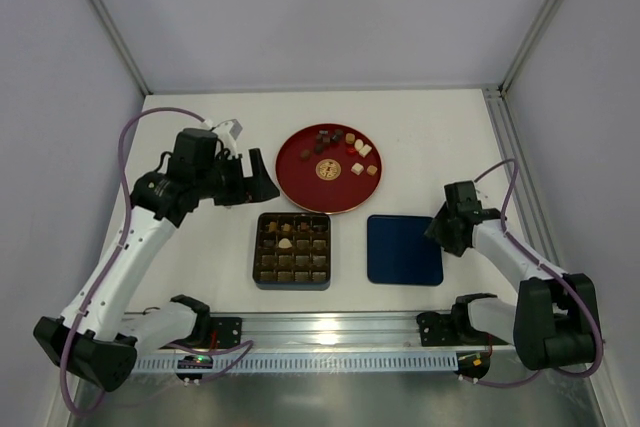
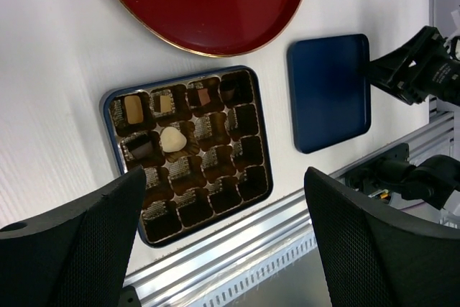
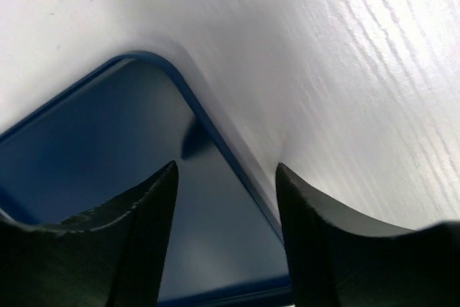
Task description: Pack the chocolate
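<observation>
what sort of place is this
Probably a lab robot cell: a left arm and right arm bolted to an aluminium rail, a white table boxed in by plain panels, with chocolates staged on a red plate.

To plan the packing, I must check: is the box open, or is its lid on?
Open. The blue lid lies flat on the table beside the box, and the compartments are uncovered.

Bare table (image 1: 200, 132) left of and behind the red plate (image 1: 298, 185): wide open. Plate's front rim is nearly on the box (image 1: 258, 247), no lane there. Narrow strip between box and blue lid (image 1: 404, 249). Right gripper (image 1: 437, 232) straddles the lid's right edge. Left gripper (image 1: 264, 185) hangs just beside the plate's left rim.
</observation>
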You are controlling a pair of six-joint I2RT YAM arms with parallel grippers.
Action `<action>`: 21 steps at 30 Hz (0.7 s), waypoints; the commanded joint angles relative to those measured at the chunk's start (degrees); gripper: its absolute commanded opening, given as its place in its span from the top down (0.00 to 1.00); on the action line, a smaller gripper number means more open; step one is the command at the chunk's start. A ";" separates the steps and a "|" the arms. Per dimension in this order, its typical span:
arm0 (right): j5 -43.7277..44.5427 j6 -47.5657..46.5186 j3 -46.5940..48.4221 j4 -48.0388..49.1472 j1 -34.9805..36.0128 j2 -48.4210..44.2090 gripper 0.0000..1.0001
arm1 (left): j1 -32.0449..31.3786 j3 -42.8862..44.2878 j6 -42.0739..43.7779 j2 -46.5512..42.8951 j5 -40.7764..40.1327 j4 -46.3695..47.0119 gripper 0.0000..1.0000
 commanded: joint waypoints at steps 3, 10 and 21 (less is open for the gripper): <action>-4.19 0.24 -3.01 5.24 -0.22 1.94 0.52 | -2.95 -1.12 -2.53 -0.94 3.23 3.57 0.12; -7.00 0.07 -5.47 9.64 -0.05 3.00 0.68 | -12.09 -4.02 -7.71 4.23 3.15 10.68 0.14; -9.64 -2.04 -2.32 9.82 -0.75 5.36 0.78 | -22.02 -1.74 -14.04 15.04 0.51 20.08 0.17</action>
